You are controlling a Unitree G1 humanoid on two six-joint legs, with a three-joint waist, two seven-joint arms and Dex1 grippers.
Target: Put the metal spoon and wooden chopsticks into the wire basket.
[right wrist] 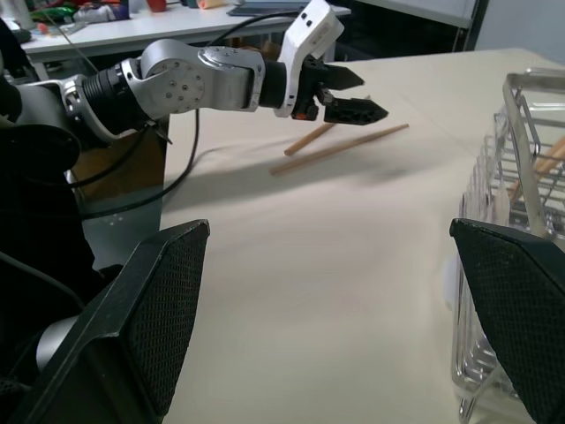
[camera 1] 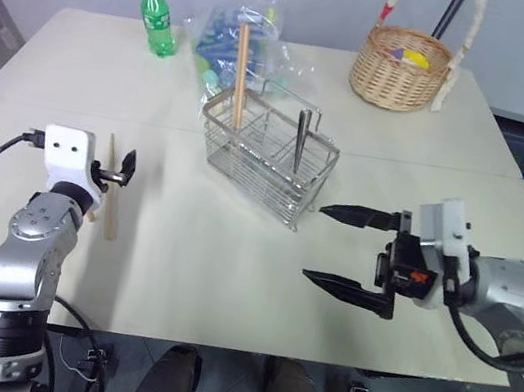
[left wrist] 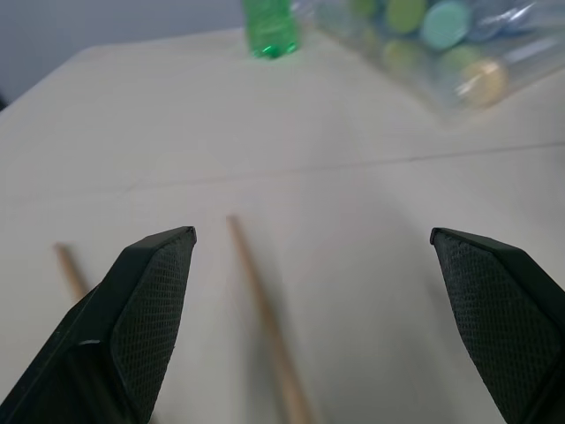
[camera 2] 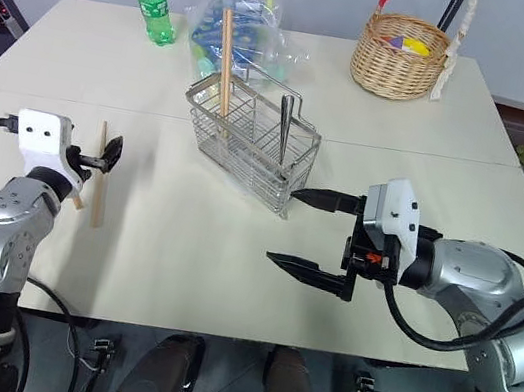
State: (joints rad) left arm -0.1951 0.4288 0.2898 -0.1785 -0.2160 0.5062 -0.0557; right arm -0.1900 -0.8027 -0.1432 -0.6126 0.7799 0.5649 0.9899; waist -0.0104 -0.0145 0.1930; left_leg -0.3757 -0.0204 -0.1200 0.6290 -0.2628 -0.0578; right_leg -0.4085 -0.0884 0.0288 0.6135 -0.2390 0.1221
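Where left end effector (camera 1: 116,173) hovers, chopsticks (camera 1: 111,202) part-hidden.

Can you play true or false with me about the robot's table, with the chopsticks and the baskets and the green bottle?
1. A wooden chopstick stands in the wire basket. True.
2. Both grippers hold something. False: the left gripper and right gripper have open, empty jaws.
3. A chopstick on the table lies by the left gripper. True.
4. The green bottle lies tipped over. False: it stands upright.
5. The wicker basket sits inside the wire basket. False: it sits apart, at the table's far side.
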